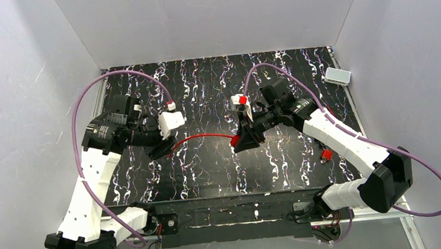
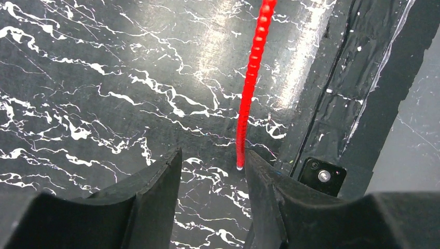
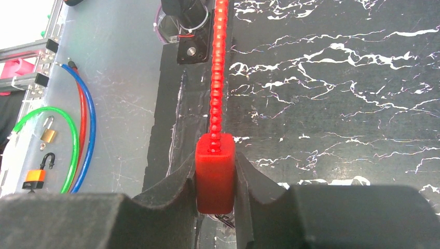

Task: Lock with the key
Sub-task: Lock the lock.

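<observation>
A red cable lock is held above the table. Its red block body [image 3: 215,171] is clamped between my right gripper's [image 3: 216,155] fingers, with a small metal piece [image 3: 224,218] showing under it. The beaded red cable [image 1: 204,137] runs from the body to my left gripper [image 1: 164,150]. In the left wrist view the cable's free end [image 2: 240,165] hangs above the table between the open fingers, close beside the right finger [image 2: 264,181] and not gripped. A small red object [image 1: 326,153], possibly the key, lies on the table by my right arm.
A light grey box [image 1: 337,76] sits at the table's back right corner. Off the table edge, the right wrist view shows a green cable [image 3: 57,129], a blue cable [image 3: 89,129], a brass padlock [image 3: 48,135] and an orange padlock [image 3: 35,176].
</observation>
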Controlling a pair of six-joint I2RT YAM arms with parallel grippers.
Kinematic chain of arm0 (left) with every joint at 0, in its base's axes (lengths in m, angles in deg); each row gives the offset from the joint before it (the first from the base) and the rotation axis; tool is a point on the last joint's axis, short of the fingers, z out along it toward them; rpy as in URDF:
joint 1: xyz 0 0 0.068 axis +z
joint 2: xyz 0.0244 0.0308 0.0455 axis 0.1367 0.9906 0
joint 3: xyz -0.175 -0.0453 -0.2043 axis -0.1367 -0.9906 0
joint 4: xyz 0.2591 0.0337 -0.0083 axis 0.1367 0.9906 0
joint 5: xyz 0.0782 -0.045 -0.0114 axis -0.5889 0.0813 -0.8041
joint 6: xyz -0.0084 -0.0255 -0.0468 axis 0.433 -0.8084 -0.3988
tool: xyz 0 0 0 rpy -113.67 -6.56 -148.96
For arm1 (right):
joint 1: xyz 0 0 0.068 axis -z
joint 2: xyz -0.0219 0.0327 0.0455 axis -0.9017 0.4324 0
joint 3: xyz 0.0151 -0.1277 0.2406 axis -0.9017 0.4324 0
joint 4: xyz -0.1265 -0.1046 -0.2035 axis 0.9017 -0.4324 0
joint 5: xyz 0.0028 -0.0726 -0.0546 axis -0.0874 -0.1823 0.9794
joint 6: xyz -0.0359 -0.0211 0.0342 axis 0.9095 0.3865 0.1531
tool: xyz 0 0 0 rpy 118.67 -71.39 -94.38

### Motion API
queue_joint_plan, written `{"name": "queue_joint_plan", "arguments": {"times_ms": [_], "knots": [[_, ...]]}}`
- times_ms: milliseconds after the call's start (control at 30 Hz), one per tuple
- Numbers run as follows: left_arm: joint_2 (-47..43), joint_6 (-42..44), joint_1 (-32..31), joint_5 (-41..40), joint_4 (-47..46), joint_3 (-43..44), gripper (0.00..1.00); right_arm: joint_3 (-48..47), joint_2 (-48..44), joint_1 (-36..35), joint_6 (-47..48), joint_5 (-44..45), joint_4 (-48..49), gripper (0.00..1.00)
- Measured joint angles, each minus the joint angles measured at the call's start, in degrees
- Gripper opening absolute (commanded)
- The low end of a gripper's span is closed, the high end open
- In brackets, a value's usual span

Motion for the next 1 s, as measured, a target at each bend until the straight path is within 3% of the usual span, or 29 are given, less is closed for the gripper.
{"name": "queue_joint_plan", "arguments": {"times_ms": [233, 433, 567, 633, 867, 1000], "knots": [[0.0, 1.1, 0.0, 0.9, 0.5, -1.7, 0.56, 0.0, 0.0, 0.0, 0.1, 0.0, 0.0, 0.01], [0.2, 1.6, 0.0, 1.8, 1.0, -3.1, 0.41, 0.0, 0.0, 0.0, 0.2, 0.0, -0.1, 0.01], [0.4, 1.8, 0.0, 2.4, 1.4, -3.4, 0.12, -0.7, 0.0, 0.0, 0.1, 0.0, -0.4, 0.01], [0.6, 1.8, 0.0, 3.0, 1.4, -3.4, 0.02, -1.0, 0.0, 0.0, 0.1, -0.1, -0.3, 0.01], [0.5, -2.4, 0.0, 8.4, 0.2, -3.4, 0.0, -1.1, 0.0, 0.0, -1.4, -0.5, 1.0, 0.01], [-0.6, -12.1, 0.0, 14.8, -6.3, -5.1, 0.0, -1.1, 0.5, 0.1, -6.8, -0.5, 7.9, 0.01]]}}
